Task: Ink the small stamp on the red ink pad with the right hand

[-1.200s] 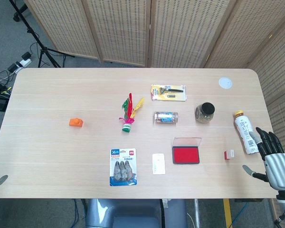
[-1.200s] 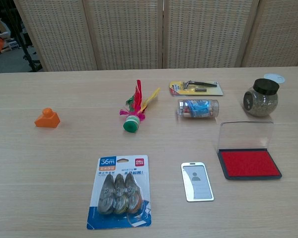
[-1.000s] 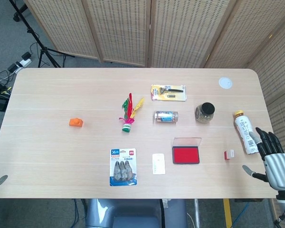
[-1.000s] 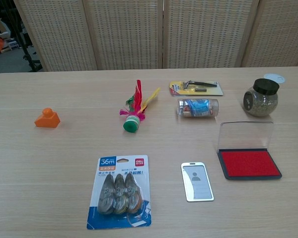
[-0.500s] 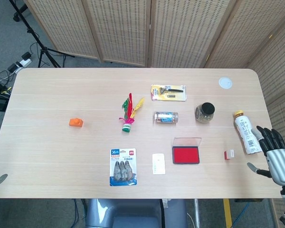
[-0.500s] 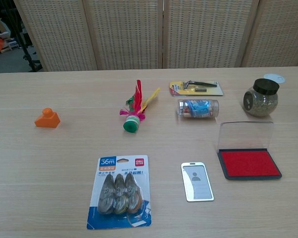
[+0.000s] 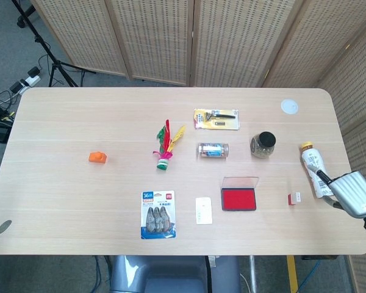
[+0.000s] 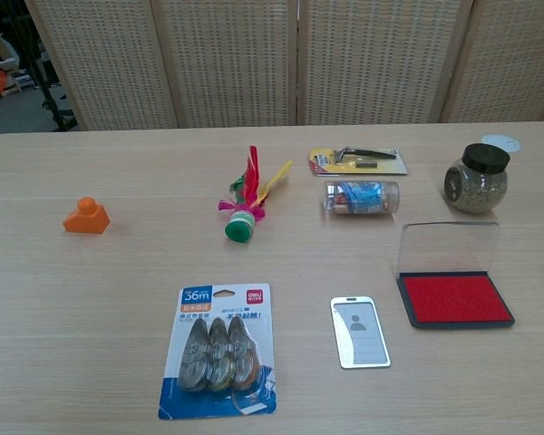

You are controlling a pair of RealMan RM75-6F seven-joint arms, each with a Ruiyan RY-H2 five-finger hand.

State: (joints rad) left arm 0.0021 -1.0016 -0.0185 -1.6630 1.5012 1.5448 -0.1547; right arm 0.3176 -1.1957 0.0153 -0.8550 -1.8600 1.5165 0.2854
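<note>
Stamp point(image 7: 294, 198), small and red-and-white, lies at lower right of the head view, just right of the open red ink pad point(image 7: 238, 199). Right hand point(image 7: 352, 193) hovers at the right edge beside a bottle point(image 7: 313, 171), holding nothing; its finger spread cannot be told. Left hand point(image 7: 0, 228) barely shows at lower left.

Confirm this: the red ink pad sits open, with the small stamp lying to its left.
Not quite. The red ink pad is open, but the small stamp lies to its right, toward the right hand. The head view shows it; the chest view misses the stamp.
</note>
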